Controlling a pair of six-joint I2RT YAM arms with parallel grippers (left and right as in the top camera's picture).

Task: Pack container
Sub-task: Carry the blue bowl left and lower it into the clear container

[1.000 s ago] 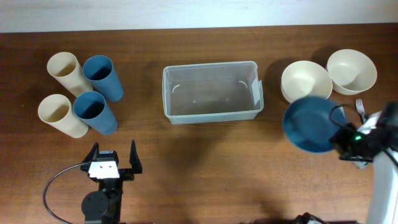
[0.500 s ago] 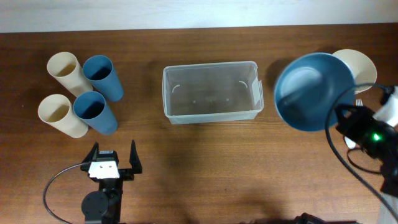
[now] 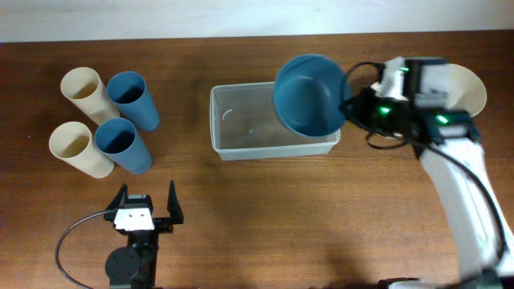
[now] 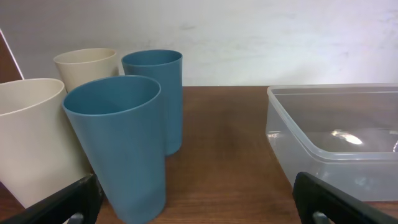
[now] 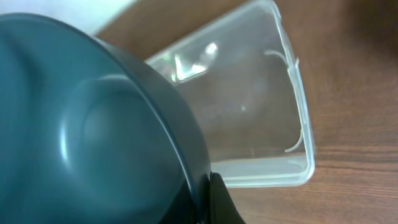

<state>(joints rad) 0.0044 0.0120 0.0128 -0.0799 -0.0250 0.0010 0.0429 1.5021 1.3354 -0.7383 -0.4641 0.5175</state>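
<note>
Container [image 3: 234, 132], blue bowl [image 3: 307, 95] above it, clamped in right tool [image 3: 350, 107]

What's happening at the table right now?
The right gripper, jaws shut on the rim of a blue bowl, holds it above the right end of the clear container, which looks empty. The left gripper sits open and idle near the four cups, holding nothing. One cream bowl shows beyond the right gripper.

Blue bowl [image 3: 309, 95], clear container [image 3: 241, 132], two blue cups [image 3: 132, 100], two cream cups [image 3: 84, 92], cream bowl [image 3: 475, 87], dark brown wood-grain table [image 3: 321, 217]
</note>
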